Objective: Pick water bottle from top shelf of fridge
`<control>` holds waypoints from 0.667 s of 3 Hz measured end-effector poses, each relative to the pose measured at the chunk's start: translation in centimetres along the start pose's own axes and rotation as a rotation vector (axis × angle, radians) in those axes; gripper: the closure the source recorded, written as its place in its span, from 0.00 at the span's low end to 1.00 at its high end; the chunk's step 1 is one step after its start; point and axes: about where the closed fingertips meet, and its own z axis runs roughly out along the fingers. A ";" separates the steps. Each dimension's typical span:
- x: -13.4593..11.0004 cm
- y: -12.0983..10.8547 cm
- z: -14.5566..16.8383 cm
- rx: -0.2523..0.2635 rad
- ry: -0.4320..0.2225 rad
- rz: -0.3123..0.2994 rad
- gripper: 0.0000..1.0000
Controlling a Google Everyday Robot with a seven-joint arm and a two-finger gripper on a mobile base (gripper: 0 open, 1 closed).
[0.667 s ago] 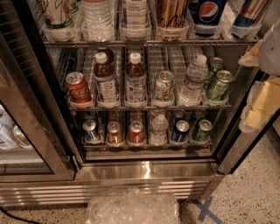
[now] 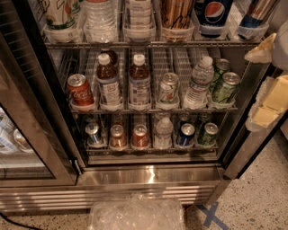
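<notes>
The tall stainless-steel fridge (image 2: 148, 176) stands with its dark-framed glass door (image 2: 27, 148) open at the left. On the silver wire top shelf (image 2: 148, 44), clear plastic trays (image 2: 139, 35) hold, from the left, a tall white-and-green can (image 2: 62, 13), the water bottle (image 2: 100, 20), a pale ribbed container (image 2: 138, 18), a gold-brown can (image 2: 176, 12) and a blue Pepsi can (image 2: 213, 11). The water bottle is large, clear, ribbed plastic, upright in the second tray, close between its neighbours. Its cap is cut off by the upper edge, and a sliver of red shows at its top. Two brown-liquid bottles (image 2: 108, 83) stand on the rack below. The cream-coloured gripper (image 2: 266, 85) hangs at the right edge beside the fridge's right post, well apart from the water bottle. It is released, not clenched. A crumpled clear plastic sheet (image 2: 135, 214) lies on the speckled floor (image 2: 252, 197) before the fridge.
</notes>
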 end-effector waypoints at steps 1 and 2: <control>-0.9 -0.8 -3.2 0.007 -0.177 0.061 0.00; -3.8 -1.2 -6.3 -0.001 -0.356 0.083 0.00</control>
